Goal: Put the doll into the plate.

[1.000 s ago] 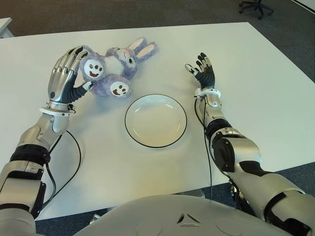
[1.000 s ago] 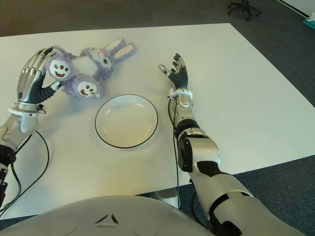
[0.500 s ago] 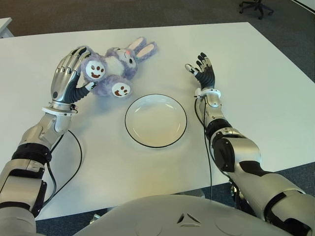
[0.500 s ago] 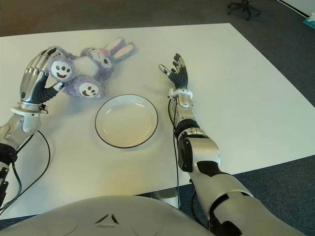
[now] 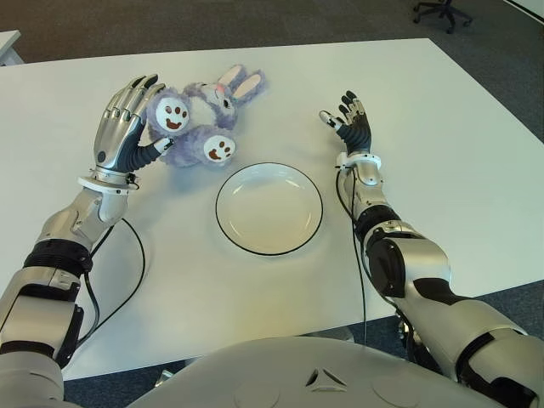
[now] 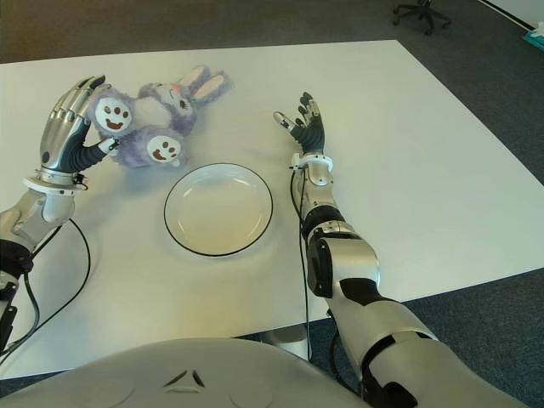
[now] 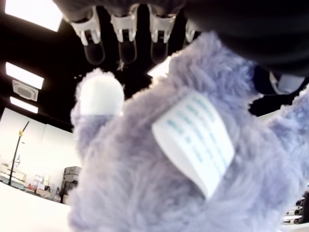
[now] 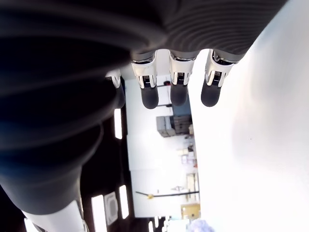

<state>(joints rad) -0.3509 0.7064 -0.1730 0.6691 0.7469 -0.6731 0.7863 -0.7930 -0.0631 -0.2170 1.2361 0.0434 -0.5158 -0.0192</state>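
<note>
A purple plush rabbit doll (image 5: 202,119) with white smiling foot soles lies on the white table (image 5: 442,153), beyond and to the left of the plate. My left hand (image 5: 127,127) holds it by a leg, fingers behind the raised foot and thumb below it. In the left wrist view the doll's fur (image 7: 159,193) and its white label (image 7: 195,140) fill the palm under my fingers (image 7: 123,41). The white plate (image 5: 269,208) with a dark rim sits at the table's middle with nothing in it. My right hand (image 5: 350,119) shows to the right of the plate, fingers (image 8: 178,82) spread and holding nothing.
A black cable (image 5: 127,280) loops on the table near my left forearm. Dark carpet surrounds the table, and an office chair (image 5: 442,13) stands far back on the right.
My left hand has shifted right and slightly farther away, bringing the doll's feet with it toward the plate. The doll's body and ears have turned a little. The right hand has not moved.
</note>
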